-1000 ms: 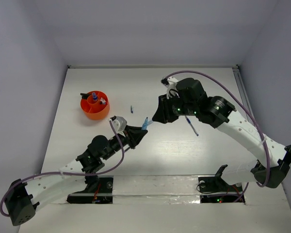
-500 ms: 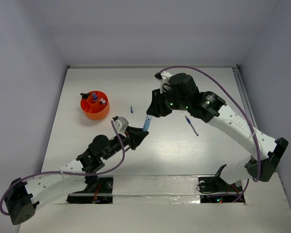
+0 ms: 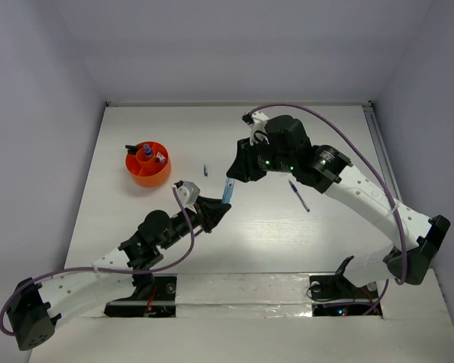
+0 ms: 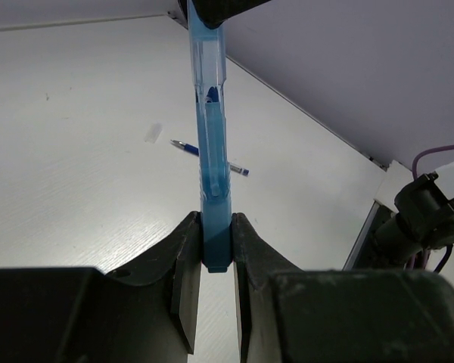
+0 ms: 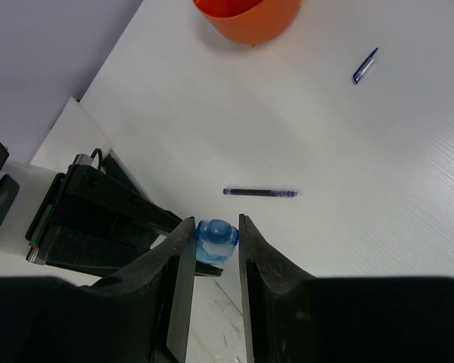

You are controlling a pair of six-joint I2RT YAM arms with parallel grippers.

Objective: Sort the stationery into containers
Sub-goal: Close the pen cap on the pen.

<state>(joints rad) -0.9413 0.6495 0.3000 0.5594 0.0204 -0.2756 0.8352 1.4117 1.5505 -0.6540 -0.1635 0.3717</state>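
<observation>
One pen (image 4: 212, 144) clamped by left gripper (image 4: 216, 227) and right gripper (image 5: 216, 238) | likely light, stiff, slick | you hold its ends.

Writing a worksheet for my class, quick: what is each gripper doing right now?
Left gripper: shut on one end of the blue pen.
Right gripper: shut on the same pen's other end.

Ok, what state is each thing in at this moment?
blue marker: off the table, gripped at both ends
left gripper: shut on one end of it
right gripper: shut on the other end
orange cup: upright, some stationery inside
blue pen: lying loose on the table
purple pen: lying loose on the table
short blue piece: lying loose on the table
</observation>
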